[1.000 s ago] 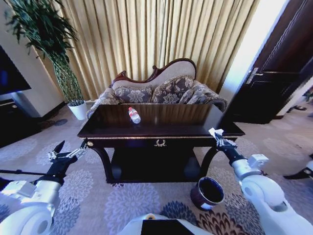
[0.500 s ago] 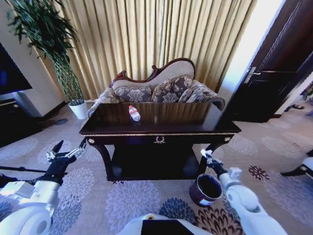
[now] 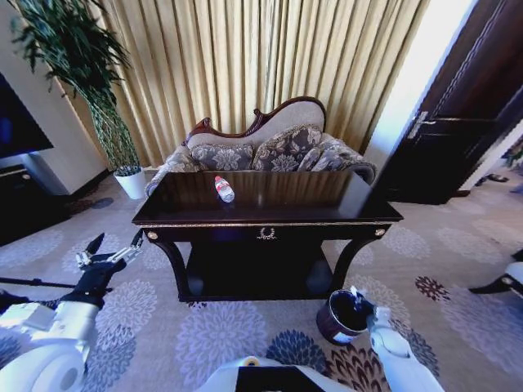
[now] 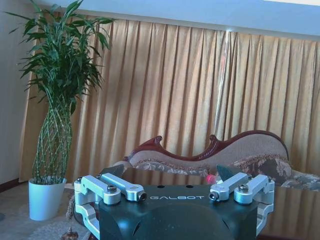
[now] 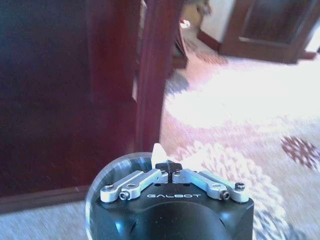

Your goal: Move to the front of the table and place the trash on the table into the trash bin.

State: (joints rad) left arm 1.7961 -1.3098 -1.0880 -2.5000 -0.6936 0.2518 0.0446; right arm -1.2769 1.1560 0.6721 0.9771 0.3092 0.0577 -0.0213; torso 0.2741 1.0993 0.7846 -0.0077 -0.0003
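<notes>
The robot is standing before the table (image 3: 270, 214), where the water bottle (image 3: 224, 190) is lying untouched, so that piece is remaining. The right gripper (image 3: 356, 299) is hanging over the trash bin (image 3: 341, 319), pinching a white paper scrap (image 5: 158, 152). The left gripper (image 3: 105, 255) is waiting spread beside the table.

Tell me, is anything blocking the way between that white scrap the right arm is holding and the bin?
Nothing visible. The right end effector hangs over the open mouth of the trash bin, shut on the white scrap, with no lid or object between them.
</notes>
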